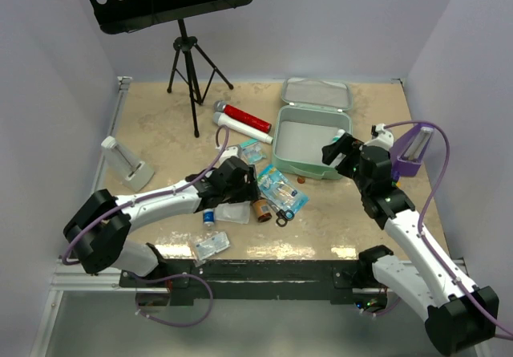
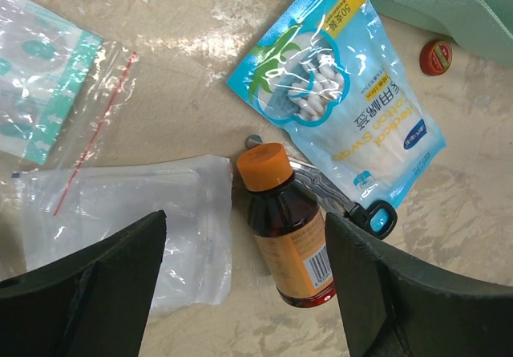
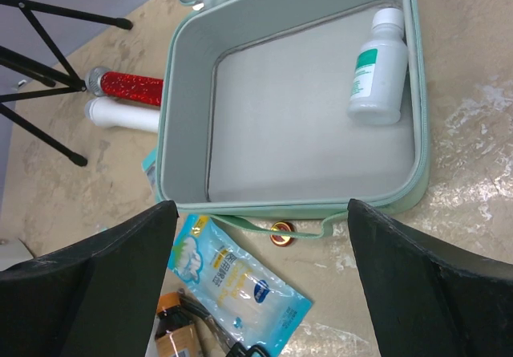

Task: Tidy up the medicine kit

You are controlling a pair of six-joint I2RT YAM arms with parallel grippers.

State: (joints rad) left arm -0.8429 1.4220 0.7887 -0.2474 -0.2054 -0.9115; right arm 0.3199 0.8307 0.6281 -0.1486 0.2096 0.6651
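The medicine kit (image 1: 314,111) lies open at the back right, a mint-green box with its lid (image 1: 317,92) flat behind it. Inside the kit (image 3: 186,108) a white bottle with a green label (image 3: 378,66) rests against the right wall. My right gripper (image 3: 263,209) hangs open over the kit's near wall, holding nothing. My left gripper (image 2: 244,241) is open and low over a brown bottle with an orange cap (image 2: 290,241), which lies on the table between the fingers, untouched. A blue cotton-swab bag (image 2: 341,92), scissors (image 2: 357,206) and a clear plastic bag (image 2: 136,212) lie around it.
A small red tin (image 3: 280,233) sits just outside the kit's near wall. Red and white tubes (image 1: 244,121) lie left of the kit beside a black tripod (image 1: 191,68). A purple stand (image 1: 413,150) is at the right, a white holder (image 1: 127,163) at the left, a flat packet (image 1: 212,245) near the front edge.
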